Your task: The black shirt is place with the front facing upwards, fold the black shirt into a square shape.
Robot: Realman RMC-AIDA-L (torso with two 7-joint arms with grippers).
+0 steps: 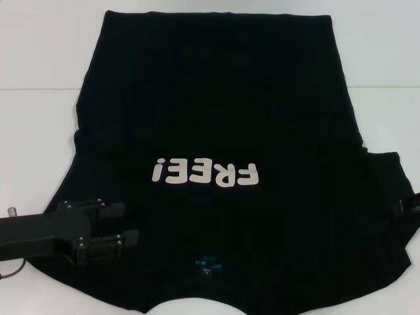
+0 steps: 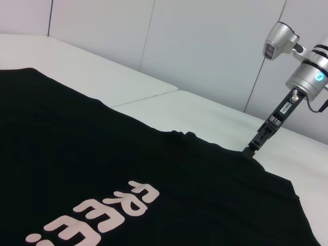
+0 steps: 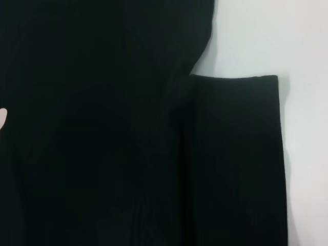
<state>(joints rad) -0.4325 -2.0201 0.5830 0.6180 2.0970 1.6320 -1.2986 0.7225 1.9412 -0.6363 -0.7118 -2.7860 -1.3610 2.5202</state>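
Black shirt [image 1: 216, 98] lies spread flat on the white worktop [image 1: 39, 52] and fills most of the head view, from the top centre down to the bottom edge. Its front faces up. The white letters "FREE!" [image 1: 205, 174] sit a little below the middle of the frame and read upside down from this camera. The small blue neck label [image 1: 209, 265] is near the bottom centre, so the collar is at the near side and the hem is at the far, upper side. One short sleeve [image 1: 387, 216] spreads out at the lower right of the frame.

Left gripper [image 1: 128, 226] is at the lower left of the head view, over the shirt's shoulder area. Its two black fingers [image 1: 108, 211] point toward the centre and stand apart, with a gap between them and nothing clamped in it.

Right gripper [image 1: 408, 206] shows only as a small dark part at the right edge of the head view, at the sleeve. In the left wrist view it [image 2: 252, 148] comes down at the upper right and its tip meets the far edge of the cloth. I cannot tell if its fingers are apart or together. The right wrist view shows the black sleeve [image 3: 236, 154] lying flat, with white worktop [image 3: 302, 128] beside it.
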